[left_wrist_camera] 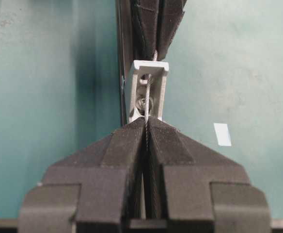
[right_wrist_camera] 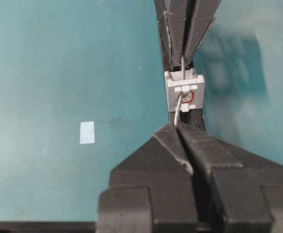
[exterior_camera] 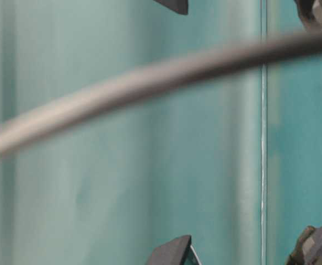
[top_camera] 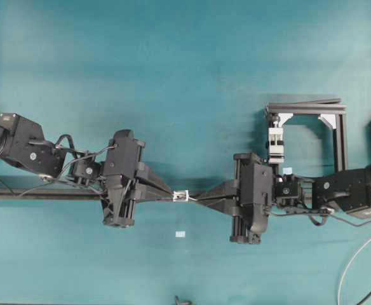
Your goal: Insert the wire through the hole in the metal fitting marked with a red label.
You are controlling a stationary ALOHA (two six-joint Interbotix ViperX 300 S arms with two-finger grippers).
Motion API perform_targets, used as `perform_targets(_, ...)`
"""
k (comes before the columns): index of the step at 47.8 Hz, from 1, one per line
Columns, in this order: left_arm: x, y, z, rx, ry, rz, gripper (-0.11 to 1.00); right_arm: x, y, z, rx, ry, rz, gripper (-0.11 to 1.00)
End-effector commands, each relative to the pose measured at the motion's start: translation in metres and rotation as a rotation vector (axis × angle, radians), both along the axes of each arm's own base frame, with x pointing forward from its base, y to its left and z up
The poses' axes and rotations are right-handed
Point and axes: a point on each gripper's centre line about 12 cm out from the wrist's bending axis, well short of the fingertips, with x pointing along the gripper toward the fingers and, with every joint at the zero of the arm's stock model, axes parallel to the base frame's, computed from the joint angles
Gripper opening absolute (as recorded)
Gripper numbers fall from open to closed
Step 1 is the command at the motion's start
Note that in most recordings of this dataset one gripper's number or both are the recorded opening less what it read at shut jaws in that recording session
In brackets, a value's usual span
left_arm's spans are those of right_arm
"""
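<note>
The teal table surface [top_camera: 185,63] carries, at its far right, a dark metal frame [top_camera: 338,127] with a taller white stacked clamp [top_camera: 275,143] inside it. Both black arms meet near the middle of the overhead view, above a dark bar that runs in from the left.

The left gripper [top_camera: 168,192] reaches in from the left, and its jaws are pressed together on the thin pale grey wire [left_wrist_camera: 146,104], which runs out between its fingertips in the left wrist view. The right gripper [top_camera: 204,196] comes from the right, with its jaws likewise closed on the wire [right_wrist_camera: 179,110] on the other side of the fitting.

Between the two grippers sits the tiny silvery-white rectangular metal fitting [top_camera: 182,196], on the dark bar. In the right wrist view its face [right_wrist_camera: 185,93] shows a small red-outlined mark [right_wrist_camera: 189,96], and the wire bends into the face right beside that mark. In the left wrist view the wire passes along the open side of the fitting [left_wrist_camera: 148,92].

Judging from this, the wire looks threaded through the fitting, so the insertion seems largely done. Whether it went through the marked hole itself is too small to confirm. What is left appears to be pulling it further through and letting go.

A small pale-blue square tag [top_camera: 180,234] lies on the table just nearer than the grippers.
</note>
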Motion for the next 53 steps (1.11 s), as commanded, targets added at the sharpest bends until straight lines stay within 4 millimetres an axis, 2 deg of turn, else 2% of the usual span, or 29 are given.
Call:
perform_targets(1,0.005,-0.001,0.017,-0.010,-0.047,-0.002,-0.10,0.006,0.002,0.013,0.005,-0.054,-0.001,-0.01)
perform_targets(4,0.004,-0.001,0.018,-0.010,-0.043,-0.001,-0.10,0.007,0.002,0.014,0.003,-0.065,-0.003,0.04)
perform_targets(8,0.004,-0.001,0.020,-0.008,-0.044,-0.005,-0.10,0.007,0.002,0.016,0.003,-0.075,-0.006,0.20)
perform_targets(16,0.003,-0.001,0.022,-0.006,-0.041,-0.006,-0.10,0.008,0.002,0.017,0.003,-0.075,-0.005,0.71)
perform_targets(21,0.001,-0.001,0.022,-0.004,-0.029,-0.008,-0.10,0.008,0.002,0.016,0.003,-0.071,-0.004,0.94)
perform_targets(35,-0.013,0.003,0.028,0.000,-0.003,-0.007,-0.10,0.005,0.003,0.016,0.011,-0.045,0.008,0.96)
perform_targets(53,-0.041,0.007,0.038,-0.001,0.019,-0.017,-0.10,0.002,0.003,0.016,0.012,-0.036,0.012,0.96)
